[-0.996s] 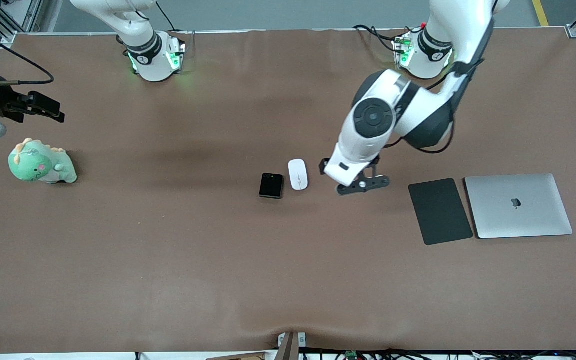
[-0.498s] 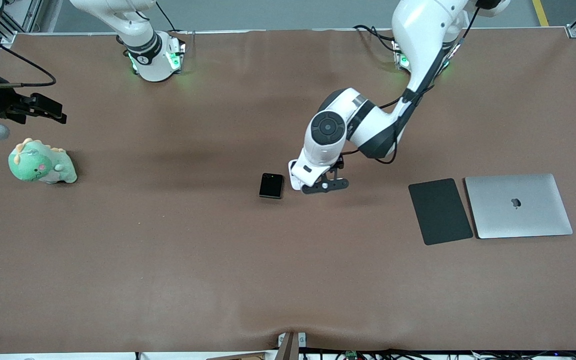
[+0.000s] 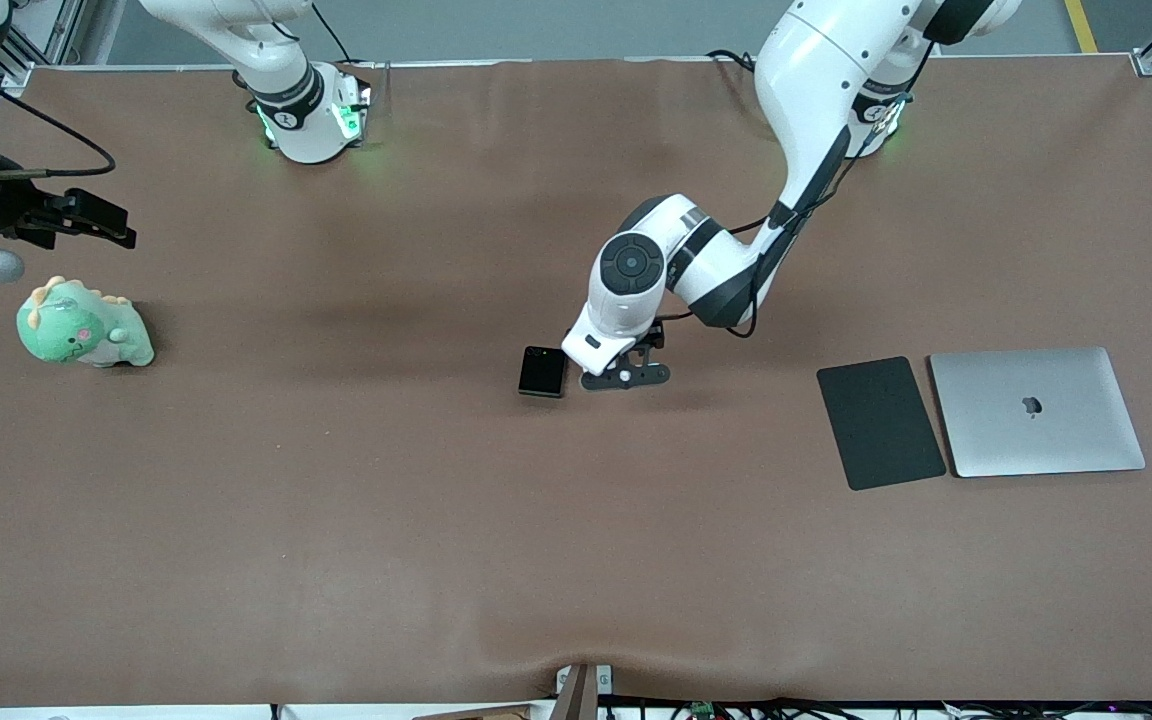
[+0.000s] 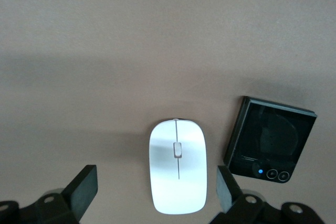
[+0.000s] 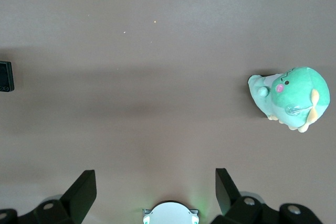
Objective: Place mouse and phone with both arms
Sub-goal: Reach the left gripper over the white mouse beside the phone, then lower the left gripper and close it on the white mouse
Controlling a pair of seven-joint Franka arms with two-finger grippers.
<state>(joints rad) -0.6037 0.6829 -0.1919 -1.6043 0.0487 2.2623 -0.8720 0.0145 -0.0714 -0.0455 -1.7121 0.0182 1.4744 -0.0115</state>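
the left pincer (image 4: 152, 195) hovers spread wide over the glossy white mouse (image 4: 177, 165), grey line on top. the black folded phone (image 4: 270, 140) lies just beside it on the tabletop (image 3: 336, 500). the right pincer (image 5: 152, 195) waits, wide apart.

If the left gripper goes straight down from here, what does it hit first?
Most likely the mouse: the left gripper is open above it, fingers either side. The phone lies just beside one finger, apart from the mouse.
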